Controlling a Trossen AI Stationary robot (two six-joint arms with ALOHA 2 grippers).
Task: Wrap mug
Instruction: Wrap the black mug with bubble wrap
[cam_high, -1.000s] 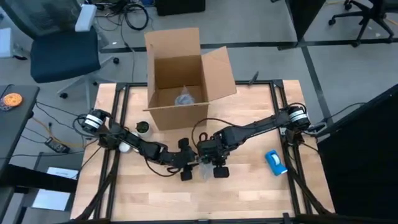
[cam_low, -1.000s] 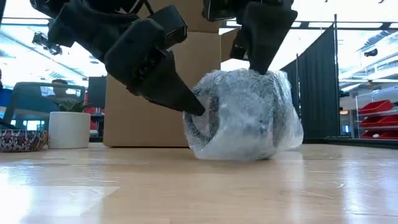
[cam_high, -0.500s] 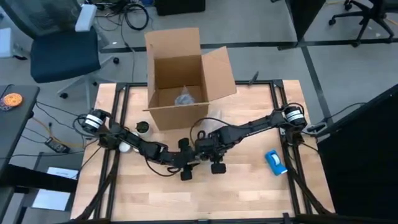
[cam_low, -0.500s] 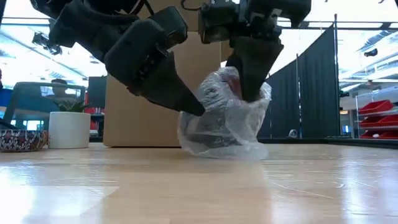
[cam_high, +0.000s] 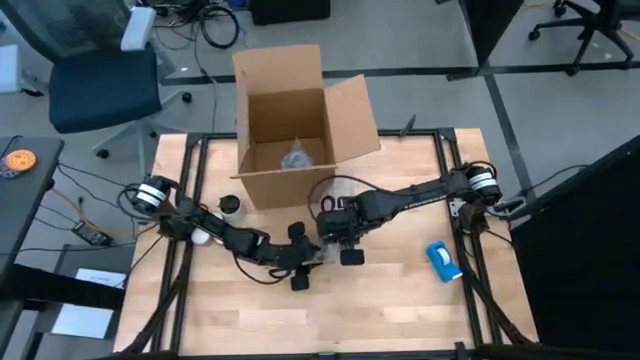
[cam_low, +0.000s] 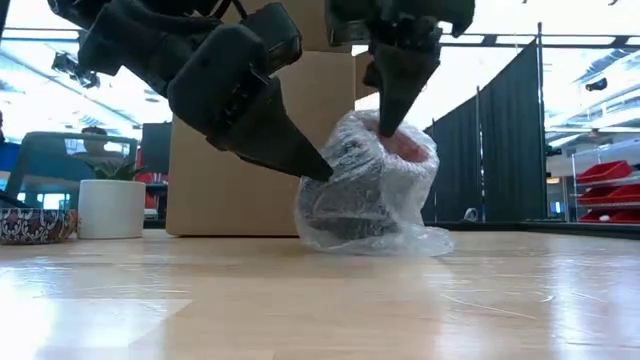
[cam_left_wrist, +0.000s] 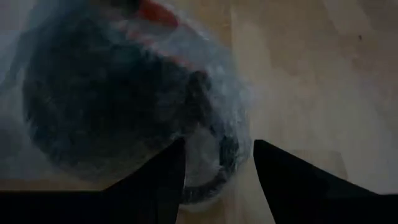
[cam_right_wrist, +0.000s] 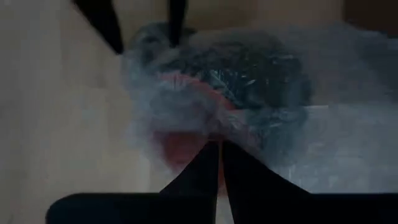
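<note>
Since 1 s ago, the right gripper (cam_low: 385, 128) has tucked the bubble wrap (cam_low: 372, 200) into the mug (cam_right_wrist: 186, 140), fingers pressed together; the spread left gripper (cam_low: 318, 172) steadies it. If the right lifts, the wrap may spring open.

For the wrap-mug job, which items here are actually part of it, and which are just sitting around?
In use:
- mug, lying on its side
- bubble wrap bundled around it
- left gripper, fingers open astride the bundle
- right gripper, fingers shut at its top

Lying about:
- cardboard box
- blue object
- white planter
- patterned bowl
</note>
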